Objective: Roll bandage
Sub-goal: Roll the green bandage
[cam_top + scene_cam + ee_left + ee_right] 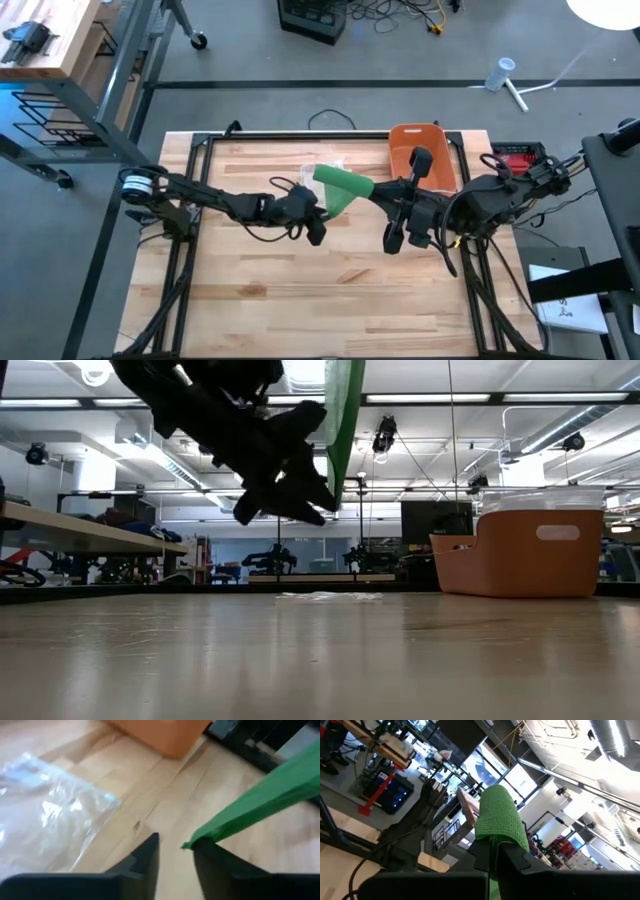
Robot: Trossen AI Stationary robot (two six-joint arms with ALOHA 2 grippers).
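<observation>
Your green bandage (342, 186) hangs above the table (300, 300), partly rolled, with a loose tail left to wind. The right end effector (495, 851) clamps the rolled end. The left end effector (175, 851) stands narrowly open, the tail's tip against one finger.
</observation>
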